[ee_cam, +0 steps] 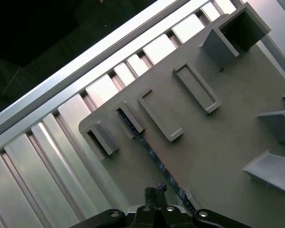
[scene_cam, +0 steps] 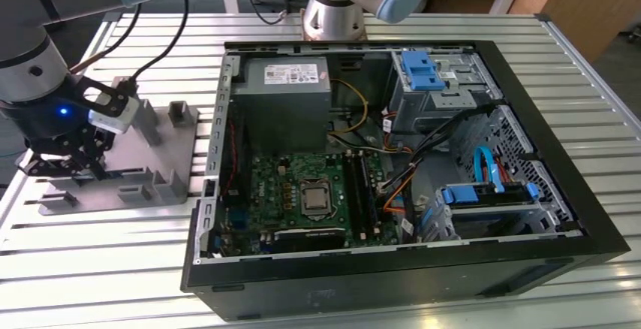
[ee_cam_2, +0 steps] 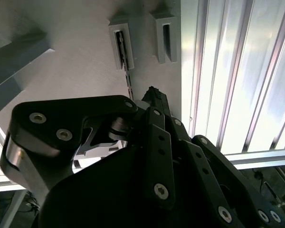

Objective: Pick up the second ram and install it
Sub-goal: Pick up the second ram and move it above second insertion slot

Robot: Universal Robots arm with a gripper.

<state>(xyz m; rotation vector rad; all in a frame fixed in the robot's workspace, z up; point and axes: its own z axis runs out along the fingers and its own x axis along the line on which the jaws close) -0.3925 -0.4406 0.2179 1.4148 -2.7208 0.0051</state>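
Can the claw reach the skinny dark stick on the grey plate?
Probably yes: the black gripper hangs close over the thin dark memory stick standing edgewise on the grey plate, with nothing between.

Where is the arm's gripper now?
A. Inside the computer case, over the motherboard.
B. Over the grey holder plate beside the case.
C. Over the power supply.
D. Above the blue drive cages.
B: in the exterior view the gripper hangs over the grey holder plate, outside the open computer case.
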